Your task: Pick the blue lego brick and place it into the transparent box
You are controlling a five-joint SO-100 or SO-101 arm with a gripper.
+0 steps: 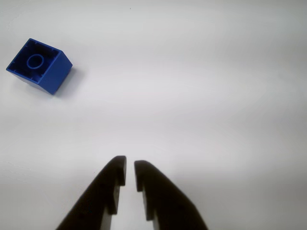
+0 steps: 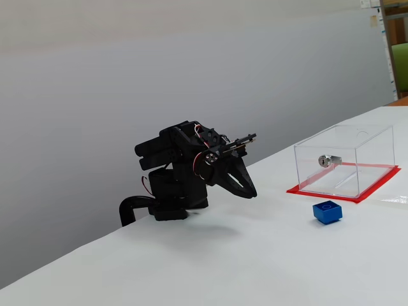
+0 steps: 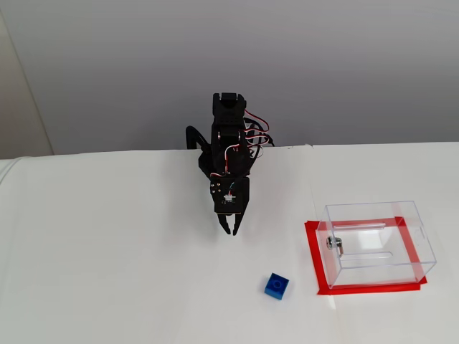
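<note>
**Blue brick lies free on the table, tool empty**

On the white table, the blue lego brick sits alone, just to the left of the transparent box in a fixed view, near it but not touching. The box stands on its red base with a small silver lock on the face toward the brick. The black arm is folded low near the table's far edge, and its tool points down at the table, well apart from the brick and from the box. From the wrist view the tool comes in from the bottom edge with its two fingers nearly together, only a narrow gap between the tips, and nothing held. There the brick lies at the upper left, turned at an angle, a round ring on its upper face.
</note>
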